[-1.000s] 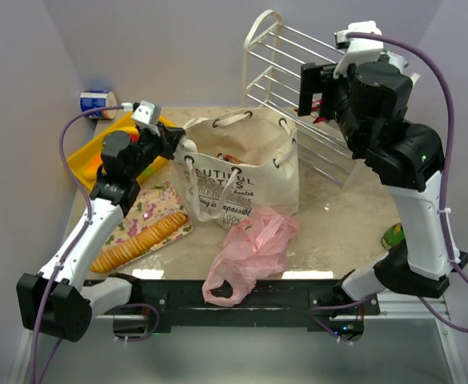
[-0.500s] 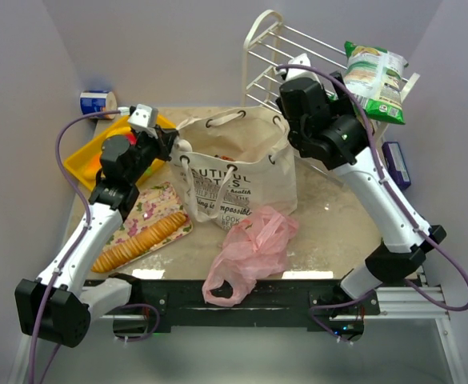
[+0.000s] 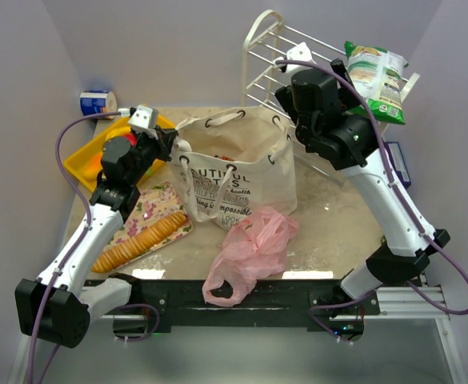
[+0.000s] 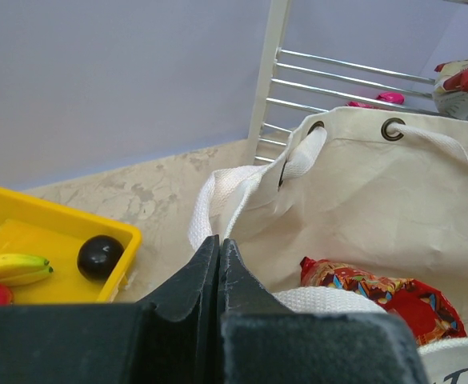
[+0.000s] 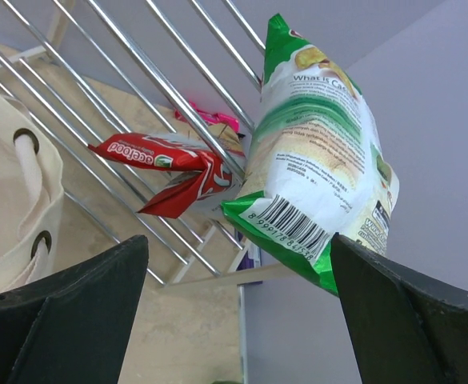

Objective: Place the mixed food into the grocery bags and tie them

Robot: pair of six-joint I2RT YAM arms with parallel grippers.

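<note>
1. Pressing in at the near rim of the canvas tote [image 4: 378, 200], the left gripper [image 4: 218, 244] has its jaws squeezed fully together. Whether a fold of cloth or the rope handle [image 4: 242, 188] is caught between them cannot be told. It looks placed there to steady the bag's mouth.
2. Just beyond its fingertips and a little to the right, a red cookie packet [image 4: 378, 292] lies inside the tote, so part of the food is packed.
3. Off to that gripper's left sits a yellow tray [image 4: 26, 232] holding a banana [image 4: 14, 266] and a dark round fruit [image 4: 99, 256], both not yet bagged.
4. The right gripper [image 5: 238, 240] has its jaws spread as wide as they go and holds nothing. The chip packet [image 5: 314, 144] is ahead and to its right, leaning upright on the wire rack [image 5: 138, 72]. Neither finger appears to touch anything, which suggests it is lining up a grab.
5. Ahead and to that gripper's left, a red wrapper [image 5: 170, 164] rests among the rack's bars.
6. The pink plastic bag [image 3: 254, 244] lies slumped and untied, well behind both grippers and nearer the arm bases. Tying looks far off.
</note>
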